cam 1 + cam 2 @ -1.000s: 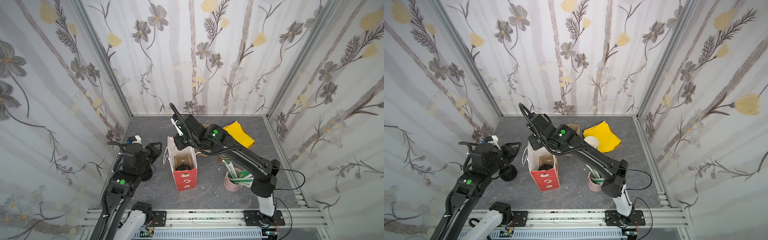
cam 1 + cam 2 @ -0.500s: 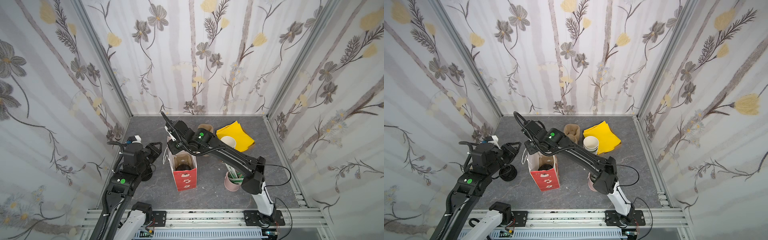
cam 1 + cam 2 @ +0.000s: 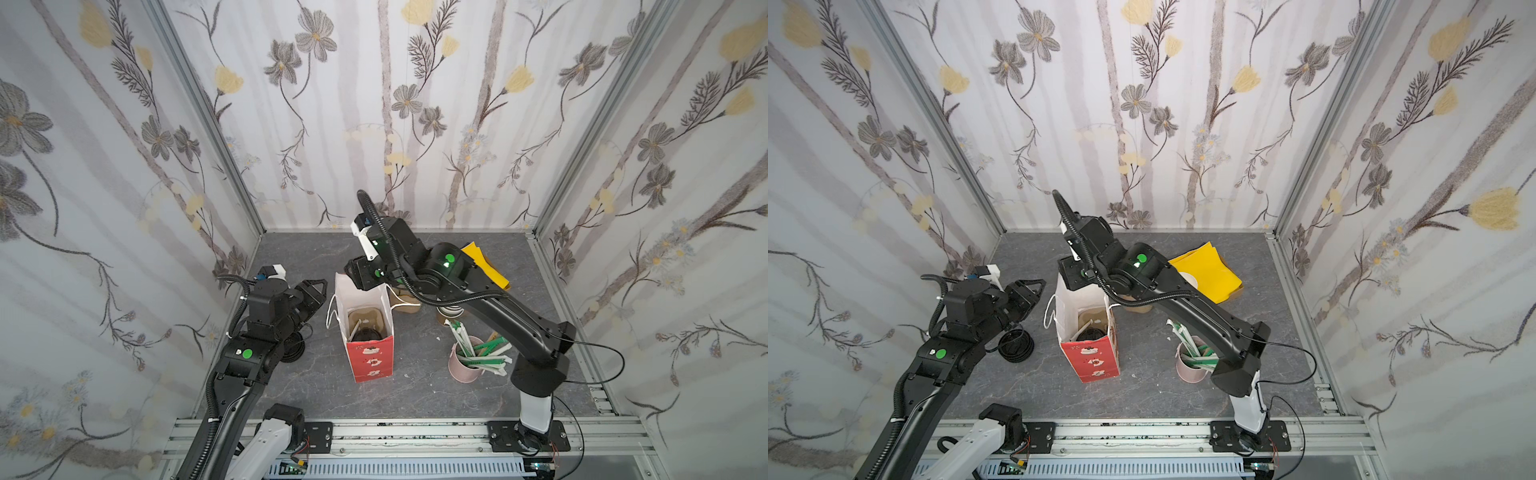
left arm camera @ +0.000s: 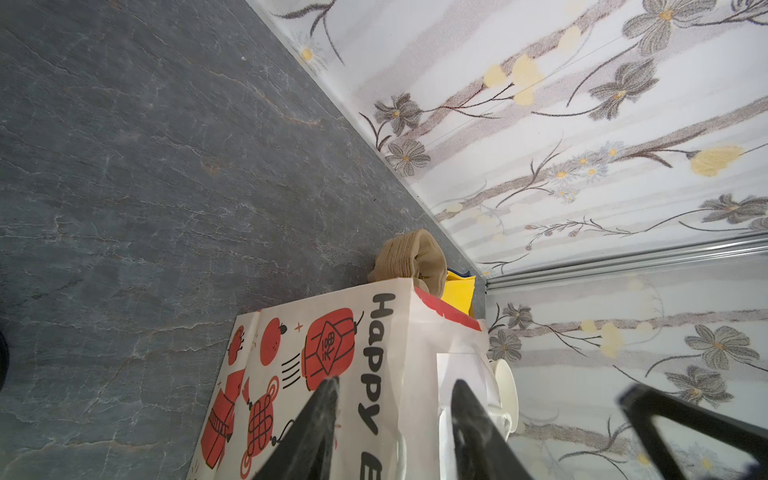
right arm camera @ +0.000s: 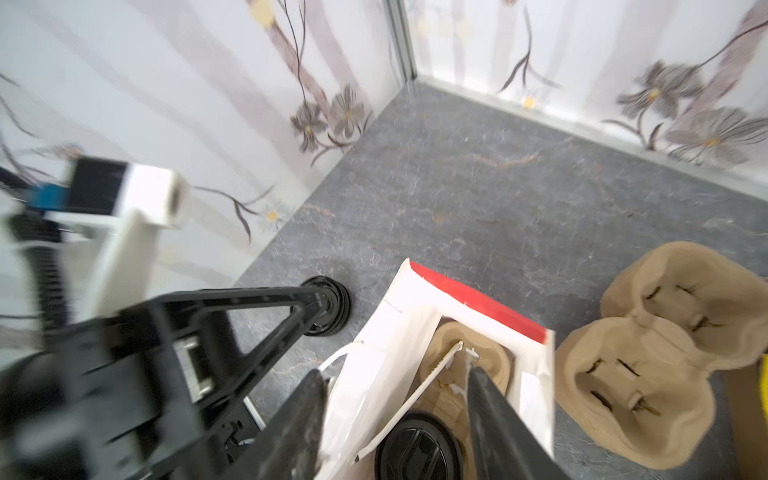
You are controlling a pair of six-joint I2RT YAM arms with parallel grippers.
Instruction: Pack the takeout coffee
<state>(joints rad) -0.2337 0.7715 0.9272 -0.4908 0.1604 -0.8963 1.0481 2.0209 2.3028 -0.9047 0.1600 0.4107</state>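
On the left of the grey surface [image 3: 415, 395], the left end effector [image 3: 316, 291] sits just beside the paper bag [image 3: 371, 360], its jaws partly apart with nothing gripped. A stack of black lids [image 3: 292, 348] lies beneath its arm. Inside the upright bag, the takeout coffee [image 3: 367, 333] stands in a brown carrier [image 5: 453, 345], lid upward, with a pale wrapped straw [image 5: 419, 390] leaning beside it. Over the bag's far rim, the right end effector [image 5: 395, 374] hangs with jaws half open and empty. Further right stand empty pulp carriers [image 5: 648, 365], a pink cup of straws [image 3: 464, 368] and yellow napkins [image 3: 1210, 272].
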